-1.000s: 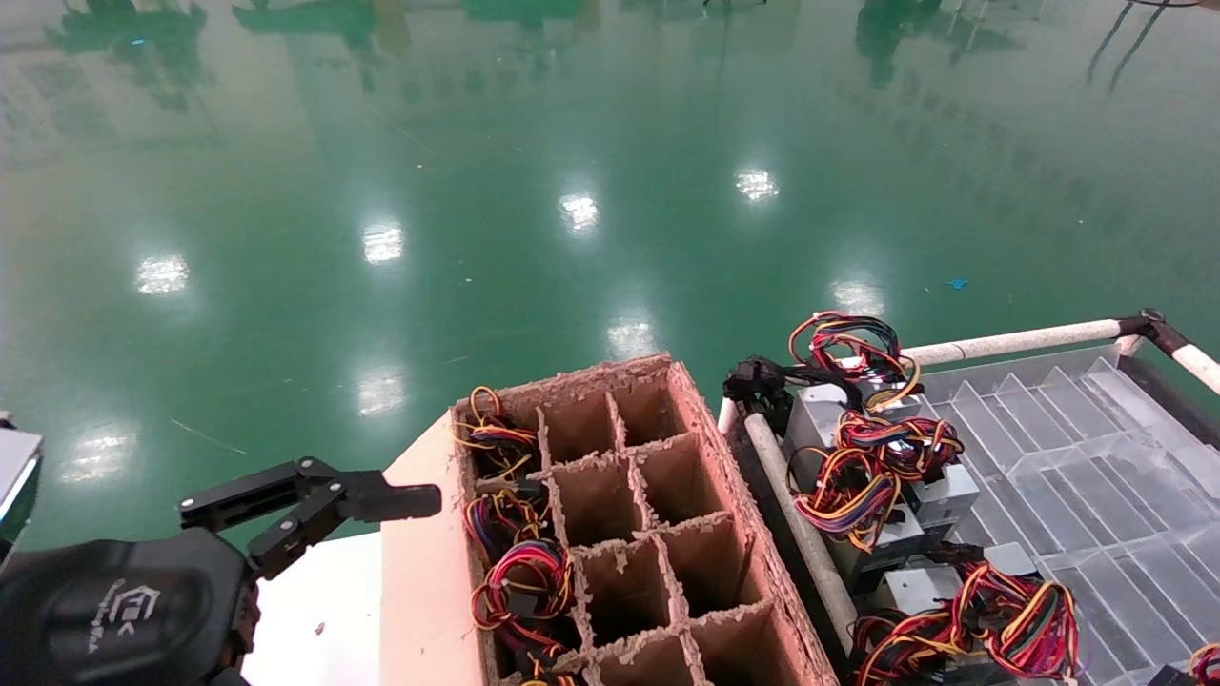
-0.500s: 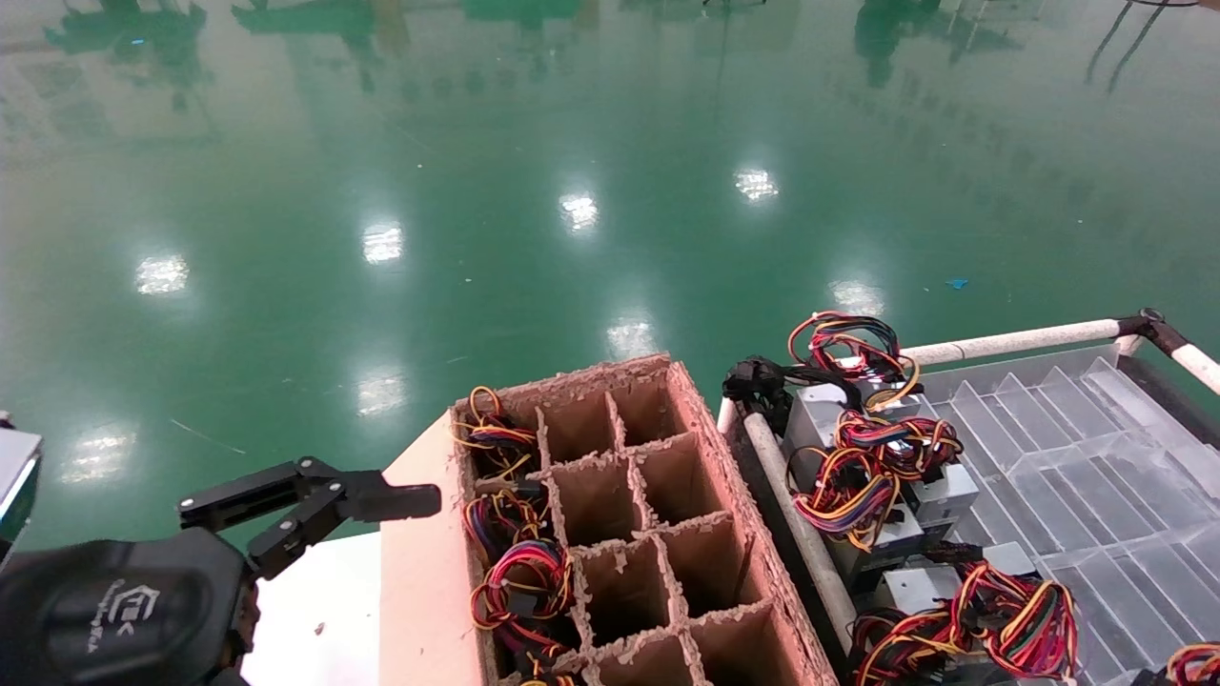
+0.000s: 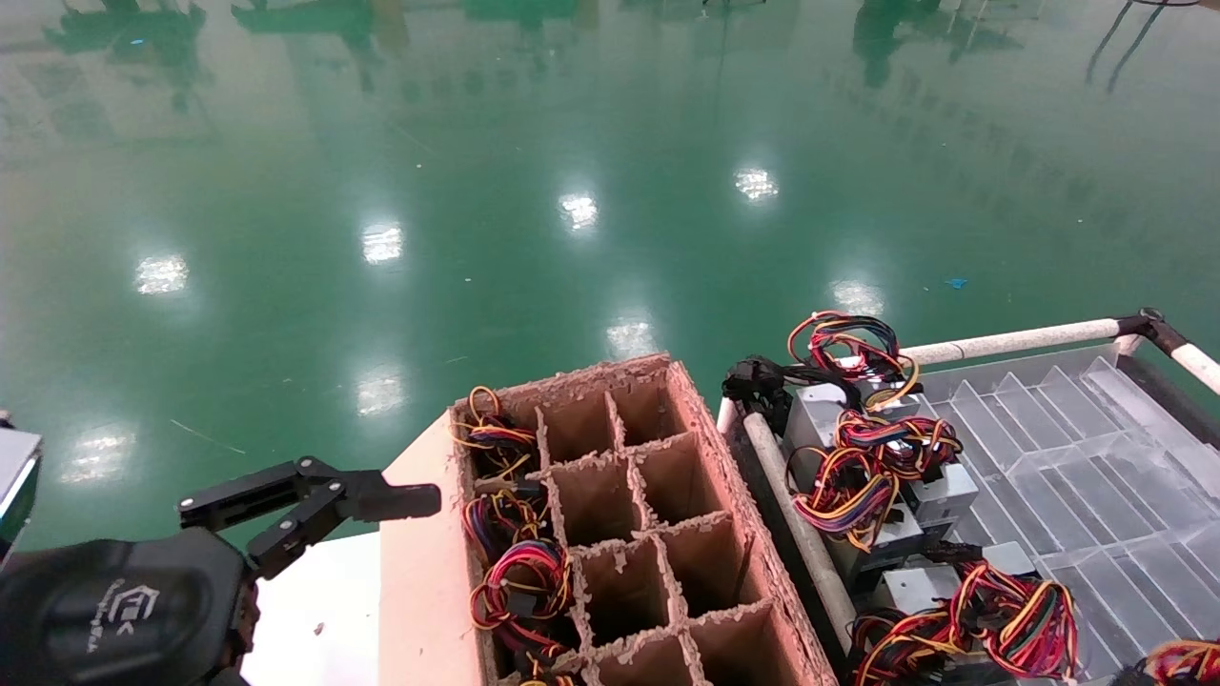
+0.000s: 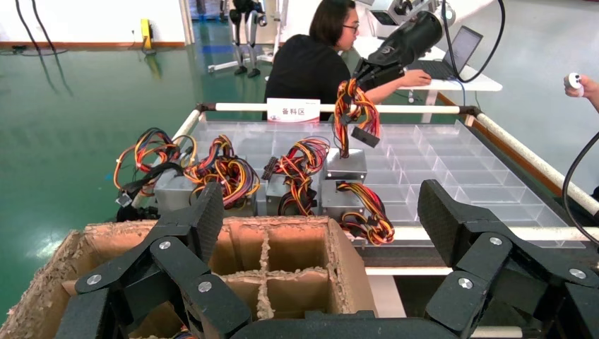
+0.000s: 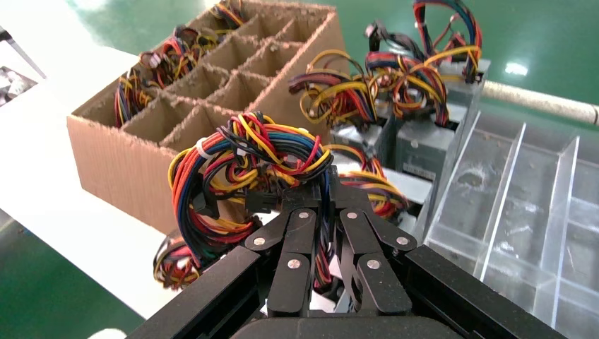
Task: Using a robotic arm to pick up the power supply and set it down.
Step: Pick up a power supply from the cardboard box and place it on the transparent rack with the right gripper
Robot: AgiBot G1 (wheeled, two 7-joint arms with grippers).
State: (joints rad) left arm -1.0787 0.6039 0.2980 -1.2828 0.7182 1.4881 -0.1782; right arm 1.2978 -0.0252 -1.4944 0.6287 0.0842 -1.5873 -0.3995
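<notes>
My right gripper (image 5: 323, 205) has its black linked fingers drawn together on the wire bundle (image 5: 247, 166) of the power supply (image 4: 345, 164): glossy red, yellow, orange, blue and black strands looped and tied with a white strap. In the left wrist view that grey sheet-metal box hangs by its wires beneath my right arm (image 4: 407, 39), raised above the clear plastic tray (image 4: 452, 166) and apart from the units below. Those other supplies (image 3: 863, 476), boxy and dull grey with tangled harnesses, stand along the tray's edge nearest the cardboard box (image 3: 610, 529). The tray is moulded into ribbed rectangular compartments and framed by white tubing (image 3: 1010, 340). The cardboard box is brown, rough and frayed along its top edges, divided into square cells; the cells on its left column hold wire-topped units, the others look vacant. My left gripper (image 3: 315, 500), matt black with bolted links, is held off the box's left side over the white table (image 3: 305, 610), its fingers spread wide. The floor (image 3: 477, 191) is glossy green.
</notes>
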